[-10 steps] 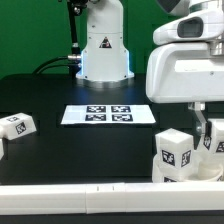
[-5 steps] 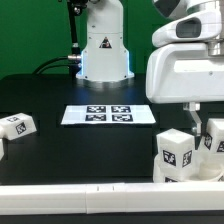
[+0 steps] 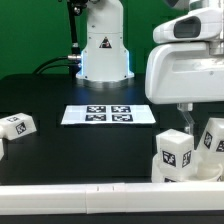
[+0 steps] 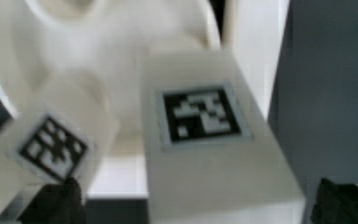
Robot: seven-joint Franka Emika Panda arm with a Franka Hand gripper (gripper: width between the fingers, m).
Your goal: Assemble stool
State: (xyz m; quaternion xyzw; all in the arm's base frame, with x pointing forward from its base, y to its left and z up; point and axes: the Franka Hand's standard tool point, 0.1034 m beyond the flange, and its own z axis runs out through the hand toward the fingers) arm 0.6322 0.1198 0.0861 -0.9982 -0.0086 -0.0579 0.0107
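- Gripper (image 4: pixel 194 205): stands wide open, dark fingertips (image 4: pixel 51 205) far apart in the wrist view.
- Between them: straddles a white stool leg (image 4: pixel 202 120); clear gaps to both fingertips as far as the blur allows, so no firm hold to be seen.
- Same leg in the exterior view (image 3: pixel 214 136): sits at the right edge, lower right of the frame, below the big white arm housing (image 3: pixel 185 70); leans rather than stands upright, tagged face toward the camera.
- Long axis of that leg, wrist view: runs from the gap between the fingertips away toward the curved white seat (image 4: pixel 34 60).
- Second leg (image 3: pixel 173 153): stands just beside it toward the exterior view's left, nearly upright, tag facing the camera.
- Third leg (image 3: pixel 15 127): lies on its side at the left edge, well apart from the other two.
- Marker board (image 3: pixel 108 115): lies flat at mid-frame on the black table (image 3: pixel 60 150).
- Robot base (image 3: pixel 103 45): rises at top centre.
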